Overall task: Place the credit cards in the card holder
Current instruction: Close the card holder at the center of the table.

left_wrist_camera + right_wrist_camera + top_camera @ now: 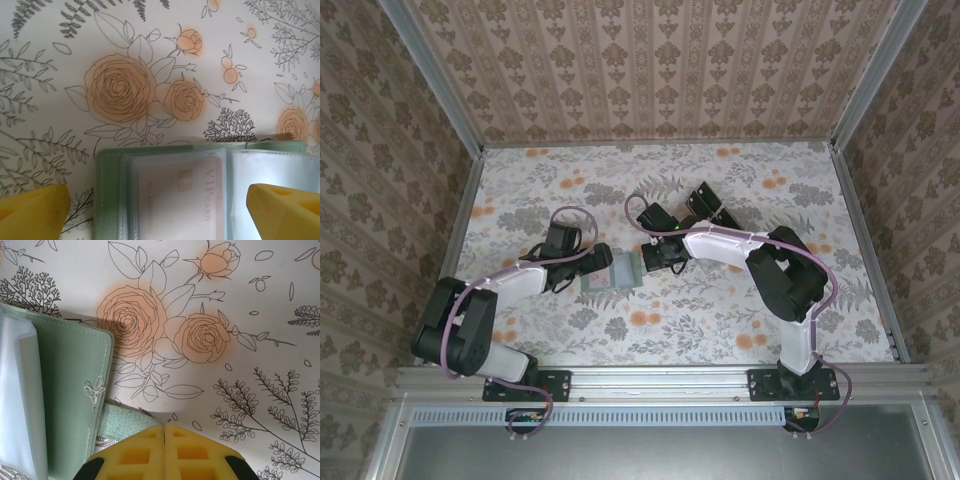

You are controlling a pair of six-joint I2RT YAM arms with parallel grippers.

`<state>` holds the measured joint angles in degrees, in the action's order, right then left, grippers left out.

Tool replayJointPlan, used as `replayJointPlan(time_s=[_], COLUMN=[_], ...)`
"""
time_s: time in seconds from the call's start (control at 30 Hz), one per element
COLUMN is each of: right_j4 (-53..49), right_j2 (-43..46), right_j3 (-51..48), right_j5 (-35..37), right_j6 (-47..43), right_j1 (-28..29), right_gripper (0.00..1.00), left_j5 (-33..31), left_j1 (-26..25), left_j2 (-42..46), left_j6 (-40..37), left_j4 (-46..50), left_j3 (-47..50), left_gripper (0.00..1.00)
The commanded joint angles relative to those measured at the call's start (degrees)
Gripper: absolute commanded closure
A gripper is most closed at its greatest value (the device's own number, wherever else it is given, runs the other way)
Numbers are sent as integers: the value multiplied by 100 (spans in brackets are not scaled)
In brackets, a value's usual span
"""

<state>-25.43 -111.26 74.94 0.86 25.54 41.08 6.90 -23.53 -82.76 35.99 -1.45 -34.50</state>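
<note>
Between the left gripper's [160,212] yellow fingers, spread wide and holding nothing, lies the open green card holder [107,165]. A pale credit card [172,195] in its clear sleeve [270,185] reads "VIP CARD". The right gripper's [165,437] fingers are pressed tip to tip with nothing seen between them. The holder's stitched cover lies just left of them on the flowered table [250,315].
</note>
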Motion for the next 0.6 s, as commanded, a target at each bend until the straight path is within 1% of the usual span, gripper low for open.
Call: replayJointPlan(time_s=[0.0,0.3,0.57], right_j4=[90,144,248], right_j2=[144,68,-24], right_j3=[-60,-50,-42], right_j5=[-119,-195,-347], right_j6=[73,109,174], right_j1=[-21,-21,-65], right_gripper=[100,100,100], left_j5=[164,307,478], left_j1=[-19,-125,-149], left_j2=[-122,-387,127], left_j6=[119,180,337], left_j4=[-362,-591,-727], left_j3=[75,74,233], left_gripper=[0,0,0])
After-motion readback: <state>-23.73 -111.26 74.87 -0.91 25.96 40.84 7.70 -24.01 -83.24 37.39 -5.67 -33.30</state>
